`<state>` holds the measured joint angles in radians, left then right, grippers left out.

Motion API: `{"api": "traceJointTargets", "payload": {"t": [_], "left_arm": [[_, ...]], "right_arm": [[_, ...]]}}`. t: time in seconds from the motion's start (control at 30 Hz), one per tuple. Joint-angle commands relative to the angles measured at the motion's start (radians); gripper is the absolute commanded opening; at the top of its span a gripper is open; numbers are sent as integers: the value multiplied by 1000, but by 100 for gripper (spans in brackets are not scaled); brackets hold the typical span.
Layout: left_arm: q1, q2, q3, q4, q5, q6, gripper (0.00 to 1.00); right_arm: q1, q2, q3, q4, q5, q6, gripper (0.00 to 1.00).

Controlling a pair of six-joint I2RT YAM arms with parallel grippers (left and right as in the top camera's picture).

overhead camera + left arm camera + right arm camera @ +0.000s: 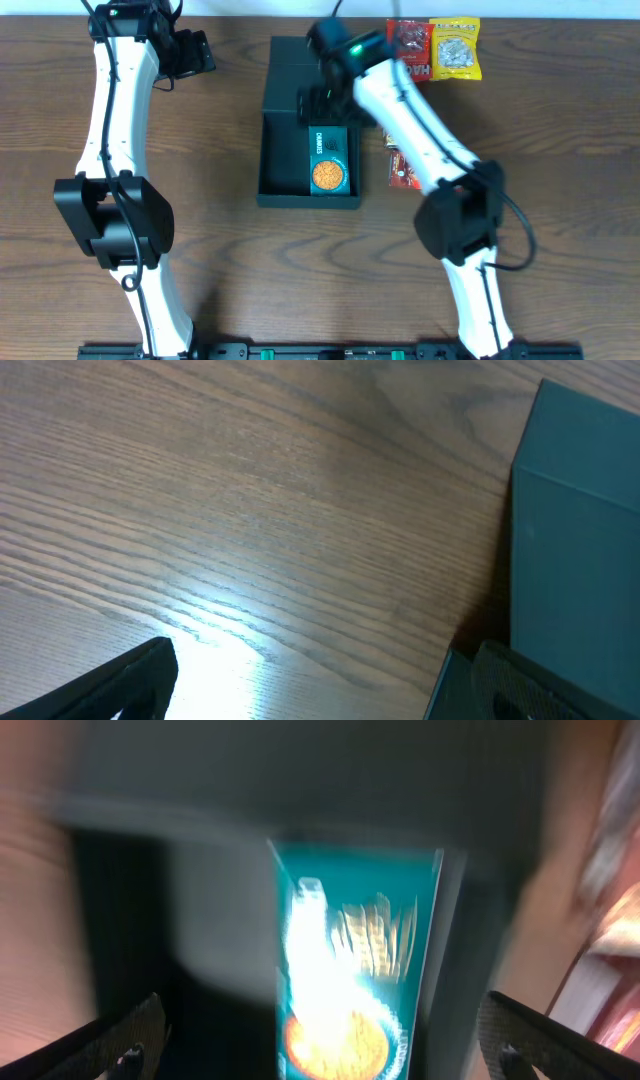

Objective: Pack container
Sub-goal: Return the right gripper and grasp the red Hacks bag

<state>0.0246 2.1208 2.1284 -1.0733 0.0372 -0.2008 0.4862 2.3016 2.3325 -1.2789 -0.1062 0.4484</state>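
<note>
Inspecting from the fingertips outward: my right gripper (320,1020) stood wide apart and held nothing, its fingers (130,1042) at the lower corners of a blurred wrist view. Below and between them a teal packet (352,970) lay flat on the floor of the container (285,160), against its right wall. My left gripper (325,660) was also spread wide and empty, over bare table (230,510) near the container's left side.

The container sat mid-table with its lid (295,75) folded back toward the far edge. A red packet (410,50) and a yellow packet (455,48) lay beyond its far right corner. A second red packet (403,168) lay just beside its right wall.

I judged the container to be light, thin cardboard: matte and not slippery, stiff at the corners, but liable to slide or crease under a push. The soundest holds appeared to be a pinch on a wall's top edge, or on the lid's free edge for closing.
</note>
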Motion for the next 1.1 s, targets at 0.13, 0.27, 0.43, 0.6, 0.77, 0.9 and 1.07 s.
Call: {"api": "traceJointTargets", "payload": {"t": [0.13,0.27,0.43,0.6,0.77,0.9,1.07], "left_arm": [[3,0,19,-3,-10,20,95],[3,0,19,-2,-2,2,95],[3,0,19,6,37,-6,95],[3,0,19,24,38,-6,96],[3,0,19,48,38,-6,96],[3,0,19,63,38,-6,96],[3,0,19,65,38,-6,95]], "right_arm": [[-90,-90,44,256,251,-378,99],[-201,-28,37,369,161,-341,99],[-379,75,37,471,-159,-204,95],[-514,193,37,552,-427,-88,93],[-562,284,37,547,-596,-48,90],[-563,319,37,474,-607,-41,90],[-563,338,37,447,-594,-41,90]]}}
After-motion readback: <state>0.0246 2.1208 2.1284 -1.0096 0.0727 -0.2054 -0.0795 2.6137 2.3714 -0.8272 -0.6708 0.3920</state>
